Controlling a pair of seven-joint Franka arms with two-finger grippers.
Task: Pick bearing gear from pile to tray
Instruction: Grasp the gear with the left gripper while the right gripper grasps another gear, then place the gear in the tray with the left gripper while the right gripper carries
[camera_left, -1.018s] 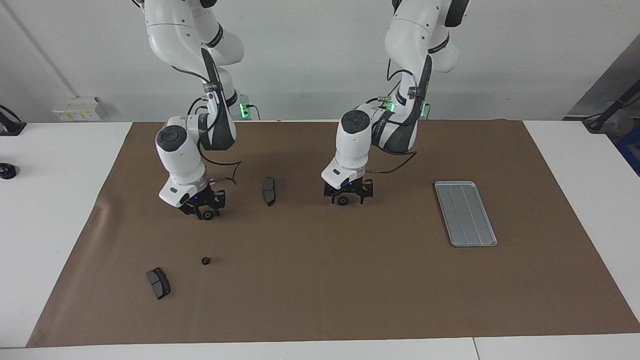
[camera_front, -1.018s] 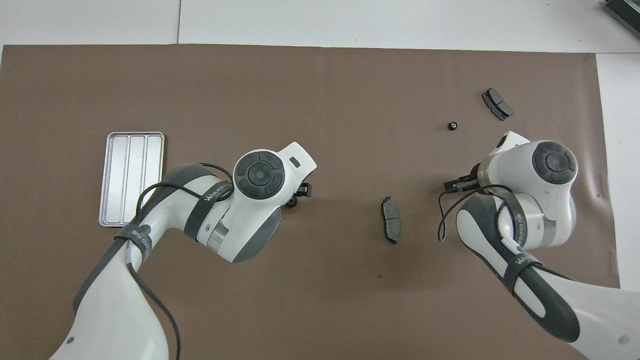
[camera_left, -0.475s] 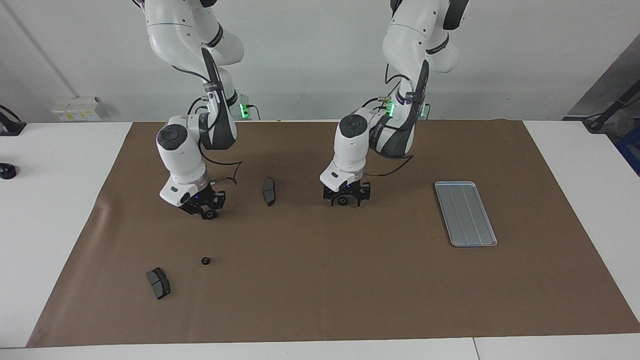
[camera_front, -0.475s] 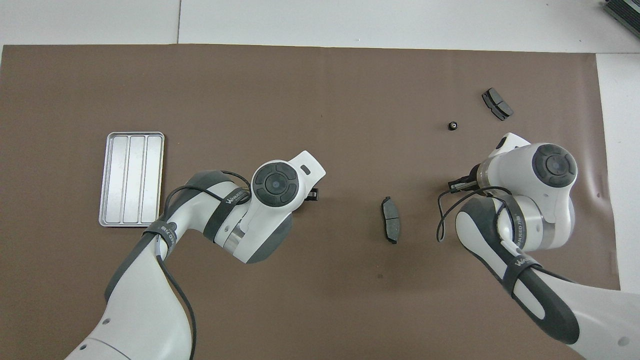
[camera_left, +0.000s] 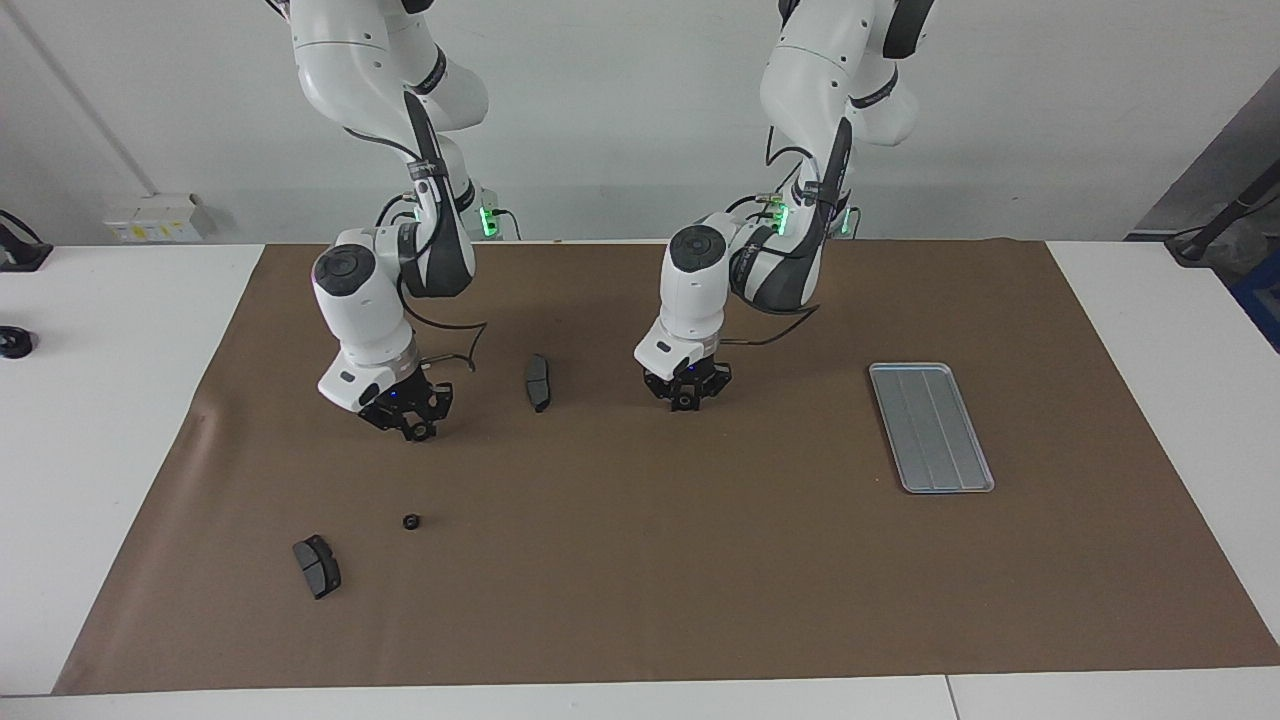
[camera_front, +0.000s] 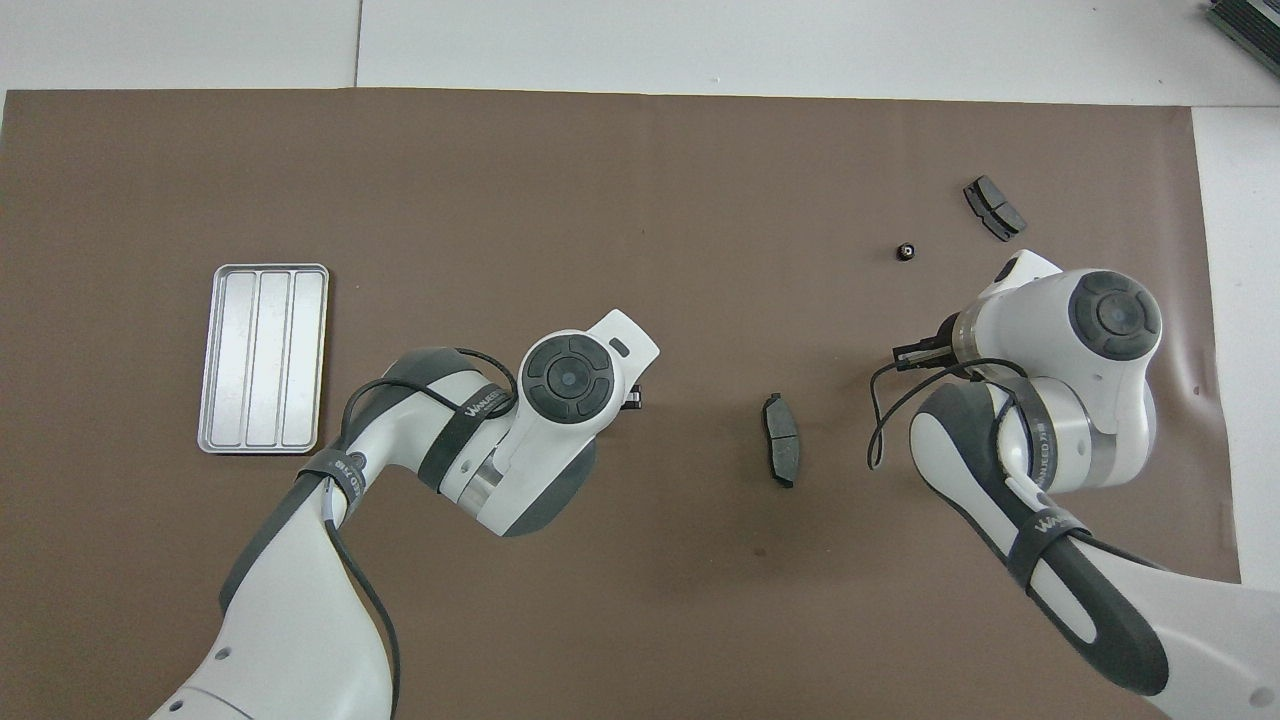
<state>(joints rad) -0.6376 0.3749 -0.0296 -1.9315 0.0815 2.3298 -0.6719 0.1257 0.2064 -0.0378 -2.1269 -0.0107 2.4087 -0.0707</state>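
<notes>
Across the white table (camera_left: 100, 400), wide brown paper mat (camera_left: 640, 580) under everything.

Left arm: drops from its base, folds at the elbow, wrist turned straight down over the middle of the mat. Left gripper (camera_left: 685, 396) low at the mat, fingers drawn in and clamped on a small black round gear (camera_left: 685, 403). Cannot tell whether that gear rests on the paper or hangs just clear of it. From overhead, hides under its own wrist.

Right arm: same folded pose toward its own end of the table, wrist canted slightly outward. Right gripper (camera_left: 414, 424) a little above the mat, fingers pinched on a second small black gear (camera_left: 421, 432).

Flat rectangular silver-grey metal tray (camera_left: 931, 427) with raised rim and lengthwise ribs: lies toward the left arm's end, well apart from both grippers, nothing in it.

Dark grey curved brake pad (camera_left: 538, 382): lies flat between the two grippers. Second dark grey brake pad (camera_left: 317, 566): lies farther from the robots, toward the right arm's end.

Third tiny black gear (camera_left: 410, 521): sits loose on the mat near the second brake pad, slightly nearer the robots, apart from it.
</notes>
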